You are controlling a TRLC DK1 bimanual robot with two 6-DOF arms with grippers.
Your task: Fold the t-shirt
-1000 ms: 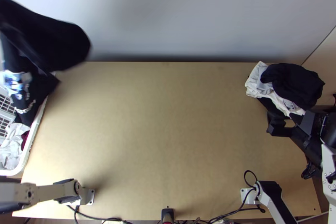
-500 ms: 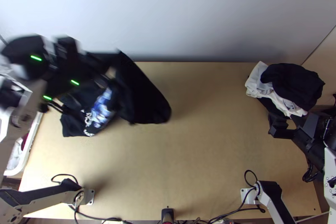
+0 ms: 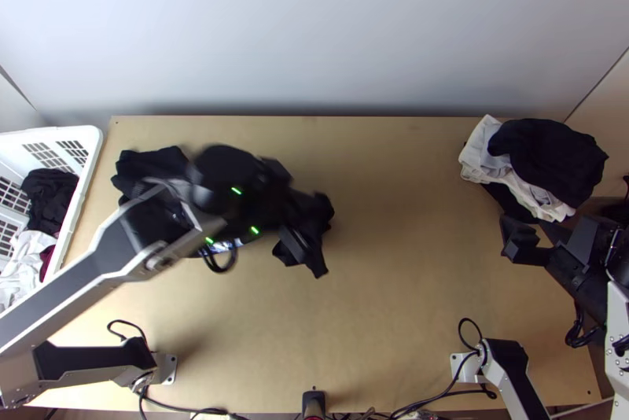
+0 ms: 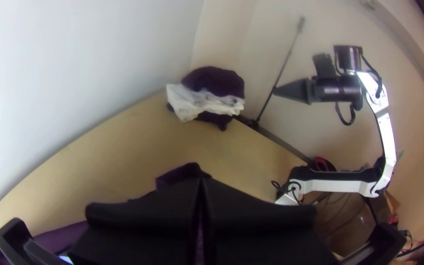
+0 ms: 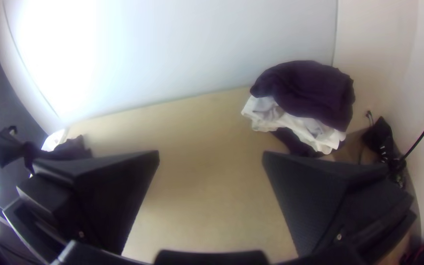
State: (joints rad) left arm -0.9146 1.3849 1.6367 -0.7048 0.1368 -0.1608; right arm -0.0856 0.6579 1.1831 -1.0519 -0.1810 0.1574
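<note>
Your left gripper (image 3: 303,220), left of centre, is clamped on the black t-shirt (image 3: 149,163), bunched up. Your right gripper (image 3: 531,234), lower right, stands spread apart.

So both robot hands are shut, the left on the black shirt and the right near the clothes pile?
No: the right gripper near the clothes pile is open, fingers wide apart in the right wrist view. The left gripper is shut on the black shirt.
</note>
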